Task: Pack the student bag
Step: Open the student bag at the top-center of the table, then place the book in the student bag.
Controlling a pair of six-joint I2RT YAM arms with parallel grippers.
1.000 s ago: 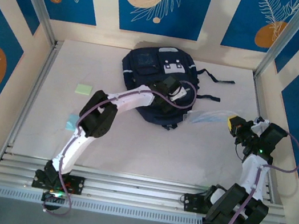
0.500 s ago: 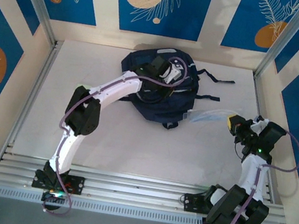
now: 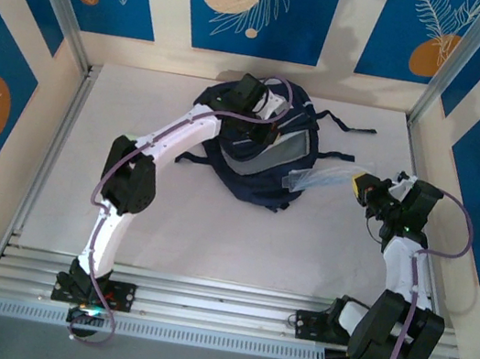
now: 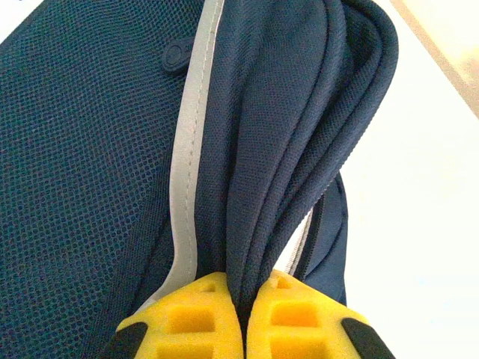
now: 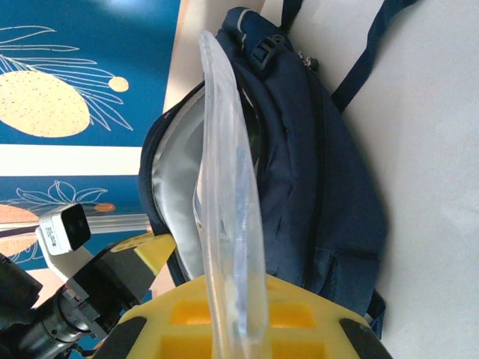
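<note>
Up and back goes the left gripper since a second ago: it has hauled the front panel of the large dark navy fabric student bag toward the far wall, and pale grey lining now gapes open. Its yellow jaws are pinched tight on a fold of that navy fabric. Across the way, the right gripper clamps a clear, floppy plastic pouch, edge-on, pointing at the mouth. The bag lies at the far middle of the white table. Danger from here: the limp pouch could buckle against the rim, or the thin pinch of fabric could slip free — and the mouth would drop shut.
</note>
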